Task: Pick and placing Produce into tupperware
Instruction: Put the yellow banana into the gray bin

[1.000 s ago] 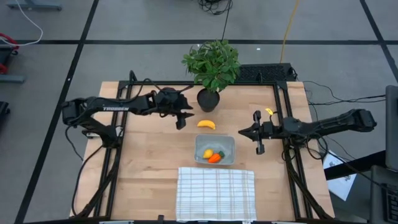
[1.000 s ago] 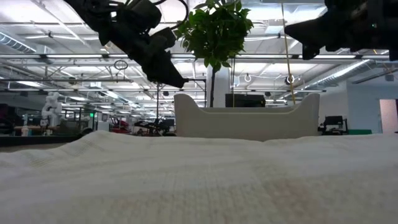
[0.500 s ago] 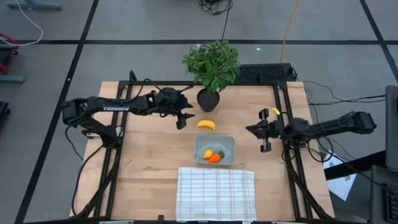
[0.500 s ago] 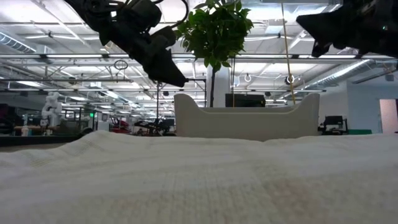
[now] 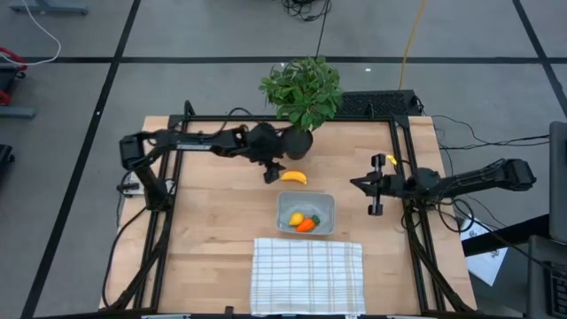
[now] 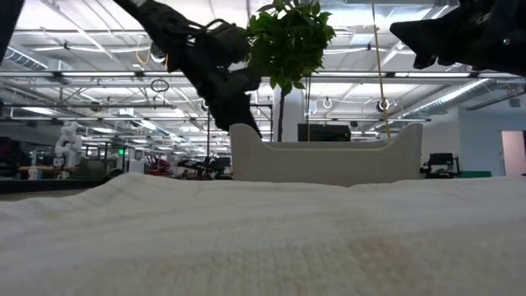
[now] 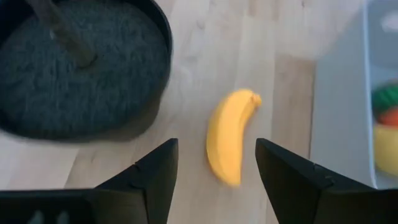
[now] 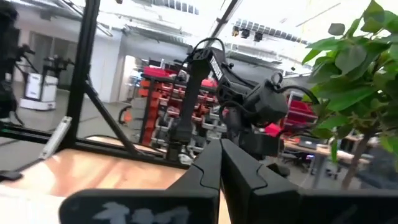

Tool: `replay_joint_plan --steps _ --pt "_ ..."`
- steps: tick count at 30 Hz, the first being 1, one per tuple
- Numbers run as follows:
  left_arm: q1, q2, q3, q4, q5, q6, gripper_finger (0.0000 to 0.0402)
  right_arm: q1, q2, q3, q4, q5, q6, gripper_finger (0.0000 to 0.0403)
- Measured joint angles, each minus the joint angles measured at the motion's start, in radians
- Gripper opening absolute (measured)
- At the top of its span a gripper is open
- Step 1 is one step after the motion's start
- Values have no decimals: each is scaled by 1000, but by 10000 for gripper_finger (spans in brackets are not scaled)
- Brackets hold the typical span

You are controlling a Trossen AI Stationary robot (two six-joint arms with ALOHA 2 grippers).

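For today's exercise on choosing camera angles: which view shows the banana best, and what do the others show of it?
The left wrist view: the banana fills the frame's centre on bare wood, between the open left gripper fingers. The high view shows it small, beside the tupperware. The low and right wrist views do not show it.

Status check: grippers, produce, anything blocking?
Left gripper open above banana, no contact yet. Right gripper shut, parked right of tupperware. Carrot and lemon already inside. Plant pot close beside banana.

floor [image 5: 204,35] – grey, dark seams | ceiling lights [image 6: 74,86] – long bright rows | red shelving [image 8: 155,102] behind
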Motion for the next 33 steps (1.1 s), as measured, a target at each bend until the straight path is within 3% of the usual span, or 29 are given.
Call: replay_joint_plan --steps 5,11,16,24,31,33 --pt "-6 94 88 8 -10 -99 219 -4 0 -1 0 43 -32 0" --pt "-35 108 111 6 -107 -199 218 -18 0 -1 -25 50 -12 0" --pt "-81 108 111 -62 -126 -3 218 -19 0 -1 -53 49 4 0" --pt "-108 108 110 -130 -260 308 218 -19 0 -2 -44 49 5 0" --pt "-107 108 109 -163 -259 560 218 -19 0 -2 -44 49 4 0" --pt "-109 108 109 -173 -218 621 218 -19 0 -2 -44 49 3 0"
